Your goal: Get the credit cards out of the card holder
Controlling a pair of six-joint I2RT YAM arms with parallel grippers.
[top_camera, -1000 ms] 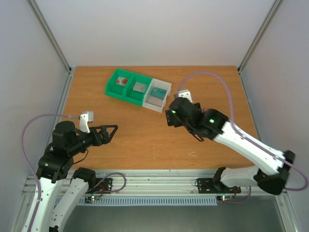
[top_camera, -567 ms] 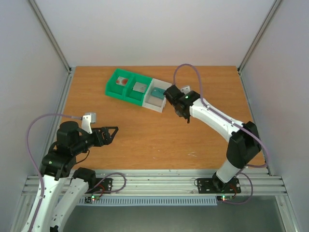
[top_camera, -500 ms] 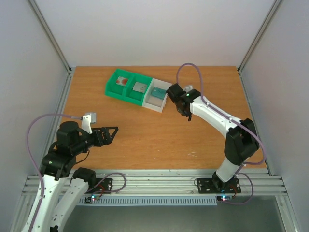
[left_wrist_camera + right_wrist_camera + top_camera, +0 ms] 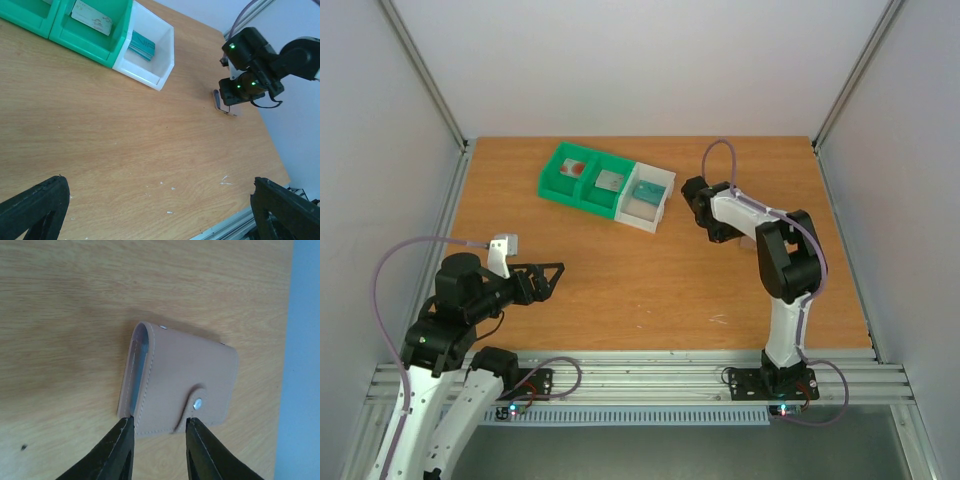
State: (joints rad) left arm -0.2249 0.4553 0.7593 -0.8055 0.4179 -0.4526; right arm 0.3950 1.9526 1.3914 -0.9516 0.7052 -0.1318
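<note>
Card holder [image 4: 185, 385]: snap tab [image 4: 198, 402] plain in right-wrist view only

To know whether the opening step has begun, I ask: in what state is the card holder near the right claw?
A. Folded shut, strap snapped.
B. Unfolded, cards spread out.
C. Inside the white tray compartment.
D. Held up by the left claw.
A: the card holder is folded shut on the table, its strap fastened by the snap.

Left arm [image 4: 455, 290] and right arm [image 4: 786, 320]: white links, black joints, a lilac cable [image 4: 420, 240] off each wrist, black tapered fingers [image 4: 117, 452].
</note>
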